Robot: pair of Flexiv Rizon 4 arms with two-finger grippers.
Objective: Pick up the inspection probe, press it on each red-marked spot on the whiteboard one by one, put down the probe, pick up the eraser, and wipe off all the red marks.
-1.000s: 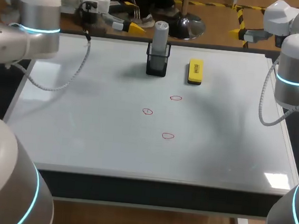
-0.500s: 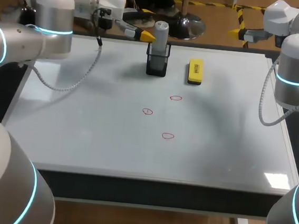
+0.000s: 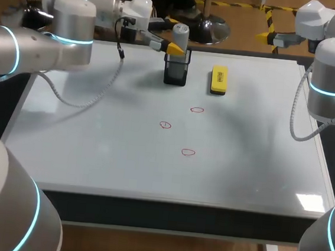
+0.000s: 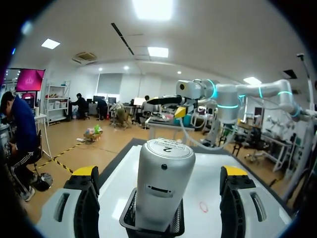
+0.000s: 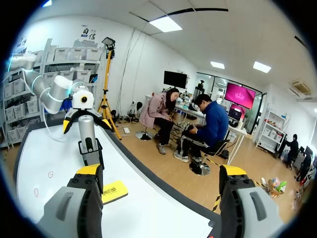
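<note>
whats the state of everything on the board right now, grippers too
Grey cylindrical inspection probe: upright in its holder, not gripped.
Black mesh holder: upright, holding the probe.
Yellow block eraser: lying flat on the whiteboard, untouched.
Three red circle marks: unwiped.
Left gripper: open, fingers either side of the probe.
Right gripper: open, empty.

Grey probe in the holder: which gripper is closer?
Left. The left gripper straddles the grey cylindrical probe; the right gripper is far off, beyond the yellow block eraser.

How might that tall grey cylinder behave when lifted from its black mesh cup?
The tall grey cylindrical probe looks rigid, probably plastic. Its smooth round sides might slip, or roll lying down. The black mesh holder likely stops it tipping.
</note>
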